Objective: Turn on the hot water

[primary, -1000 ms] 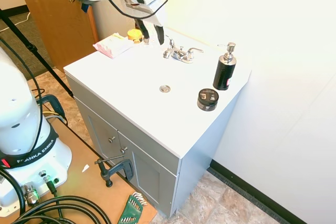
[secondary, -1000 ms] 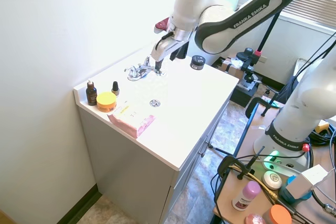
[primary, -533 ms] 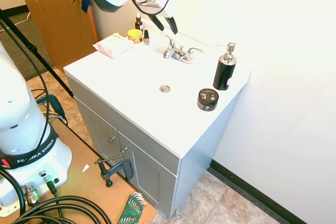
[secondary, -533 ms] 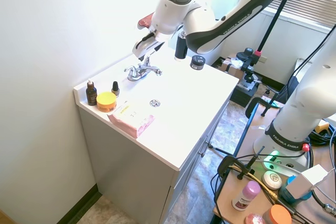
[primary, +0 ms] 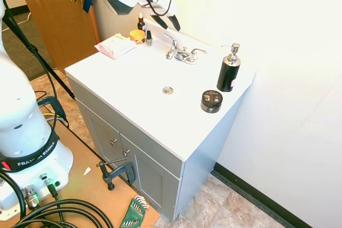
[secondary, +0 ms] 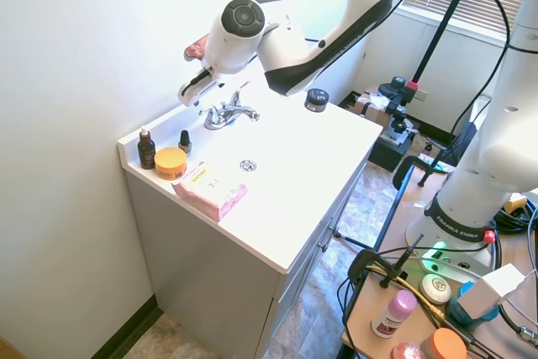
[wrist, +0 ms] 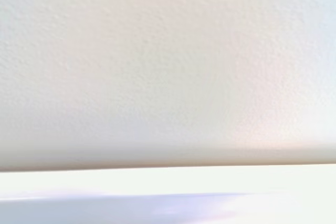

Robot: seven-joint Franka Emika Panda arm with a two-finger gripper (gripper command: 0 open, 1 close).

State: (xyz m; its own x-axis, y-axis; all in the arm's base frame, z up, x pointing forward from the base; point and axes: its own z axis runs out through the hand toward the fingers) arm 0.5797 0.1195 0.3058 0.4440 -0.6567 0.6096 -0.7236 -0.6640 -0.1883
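Gripper [primary: 169, 21] has moved across above the faucet [primary: 181, 54] toward the wall; fingers apart, holding nothing. Faucet at table [primary: 133, 84] rear, one lever raised, no water visible. Lever step probably done.

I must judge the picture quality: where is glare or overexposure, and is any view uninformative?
First exterior view: wall behind the faucet is washed out. Second exterior view: bright window, countertop nearly blown white. Wrist view: only a plain wall and a pale edge, nothing useful.

Bright, overexposed daylight on white surfaces; wrist view soft, featureless.
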